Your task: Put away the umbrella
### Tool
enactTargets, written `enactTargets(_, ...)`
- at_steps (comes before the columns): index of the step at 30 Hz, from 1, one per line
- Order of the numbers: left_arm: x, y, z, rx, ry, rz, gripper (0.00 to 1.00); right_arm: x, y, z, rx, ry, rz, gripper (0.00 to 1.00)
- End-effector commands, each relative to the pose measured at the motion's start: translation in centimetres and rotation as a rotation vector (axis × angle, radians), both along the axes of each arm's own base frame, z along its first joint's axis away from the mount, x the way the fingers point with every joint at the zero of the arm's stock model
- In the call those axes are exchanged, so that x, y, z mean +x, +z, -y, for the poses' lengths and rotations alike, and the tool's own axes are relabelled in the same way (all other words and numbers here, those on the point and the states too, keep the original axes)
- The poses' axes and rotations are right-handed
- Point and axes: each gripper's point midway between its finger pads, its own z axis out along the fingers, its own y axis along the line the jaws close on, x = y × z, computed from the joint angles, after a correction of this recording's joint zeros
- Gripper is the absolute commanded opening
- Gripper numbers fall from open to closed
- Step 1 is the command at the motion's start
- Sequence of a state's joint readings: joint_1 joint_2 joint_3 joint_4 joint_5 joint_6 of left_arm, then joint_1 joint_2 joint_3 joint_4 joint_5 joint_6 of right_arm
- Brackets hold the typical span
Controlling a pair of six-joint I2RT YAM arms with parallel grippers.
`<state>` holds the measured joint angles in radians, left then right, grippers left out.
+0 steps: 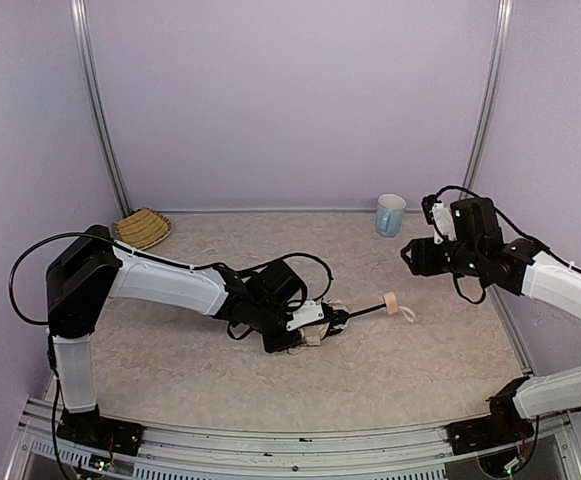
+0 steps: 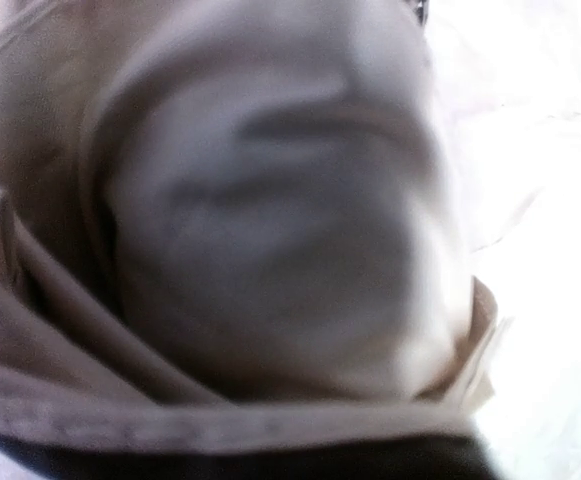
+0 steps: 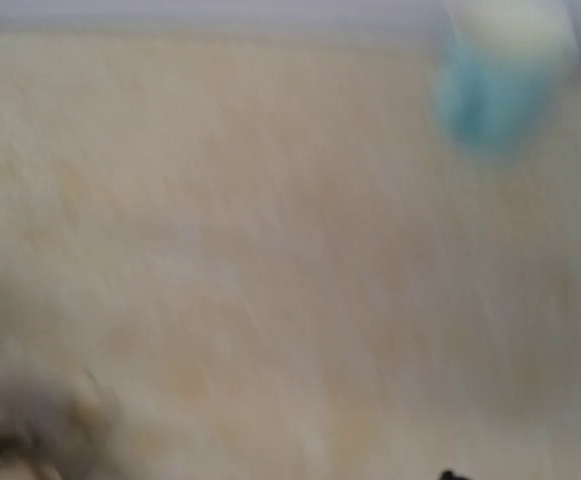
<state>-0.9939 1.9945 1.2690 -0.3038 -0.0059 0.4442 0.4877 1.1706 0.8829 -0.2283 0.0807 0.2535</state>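
The umbrella lies on the table in the middle of the top view. Its thin black shaft (image 1: 362, 312) points right and ends in the small tan handle (image 1: 392, 302) with the loop strap (image 1: 408, 316). My left gripper (image 1: 312, 326) sits down over the canopy end, and only a scrap of cream fabric (image 1: 316, 339) shows beneath it. The left wrist view is filled with blurred cream-beige fabric (image 2: 270, 230) pressed close, so the fingers are hidden. My right gripper (image 1: 411, 256) hangs above the table, up and right of the handle and apart from it. Its jaws cannot be made out.
A blue mug (image 1: 390, 214) stands at the back right, close to my right gripper, and shows as a blur in the right wrist view (image 3: 500, 80). A woven straw basket (image 1: 142, 228) sits at the back left. Metal frame posts stand at both back corners.
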Motion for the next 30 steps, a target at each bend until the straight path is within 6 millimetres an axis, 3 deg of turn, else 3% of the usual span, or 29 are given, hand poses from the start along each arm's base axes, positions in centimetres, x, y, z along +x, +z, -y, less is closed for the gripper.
enactTargets(1,-1.2,-4.4,-3.0,0.138,0.069,-0.096,0.00,-5.2,-6.4,6.3,-0.103,-0.263,-0.294,0.62)
enactTargets(4,-1.2,-4.5,-2.8,0.134,0.070,-0.097,0.00,-5.3,-7.3,8.2,-0.156,-0.367,-0.307,0.58)
enactTargets(8,-1.3,-4.4,-2.6,0.127,0.067,-0.098,0.00,-5.4,-11.9,7.1,-0.156,-0.359,-0.389,0.48)
enactTargets(9,-1.4,-4.4,-2.4,0.121,0.062,-0.101,0.00,-5.2,-13.0,5.6,-0.142,-0.325,-0.394,0.46)
enactTargets(11,-1.3,-4.2,-1.9,0.110,0.054,-0.090,0.00,-4.5,-13.0,-0.4,-0.106,-0.195,-0.332,0.43)
enactTargets(14,-1.3,-3.5,-0.7,0.085,0.022,-0.081,0.00,-3.2,-11.3,-11.4,-0.009,0.053,-0.267,0.42)
enactTargets(15,-1.2,-3.1,-0.2,0.076,0.007,-0.073,0.00,-3.1,-11.1,-14.2,-0.015,0.117,-0.254,0.41)
enactTargets(18,-0.9,-2.0,0.7,0.063,-0.019,-0.036,0.00,-2.8,-10.6,-18.5,-0.033,0.199,-0.217,0.34)
enactTargets(19,-0.8,-1.8,0.7,0.062,-0.021,-0.030,0.00,-3.0,-10.3,-19.0,-0.015,0.214,-0.212,0.34)
enactTargets(21,-0.8,-1.4,0.8,0.051,-0.025,-0.033,0.00,-3.3,-9.7,-18.2,0.015,0.203,-0.204,0.34)
enactTargets(25,-0.6,-2.2,-0.4,0.078,-0.006,-0.055,0.00,-2.8,-8.4,-11.7,0.108,0.103,-0.215,0.37)
enactTargets(27,-0.6,-2.7,-1.0,0.101,-0.002,-0.063,0.00,-2.6,-6.5,-8.7,0.117,0.093,-0.141,0.40)
enactTargets(28,-0.8,-2.8,-1.1,0.106,-0.004,-0.067,0.00,-2.8,-5.4,-8.1,0.093,0.135,-0.084,0.42)
enactTargets(30,-0.9,-3.0,-1.4,0.115,-0.005,-0.072,0.00,-4.3,-3.1,-8.6,0.093,0.295,0.016,0.54)
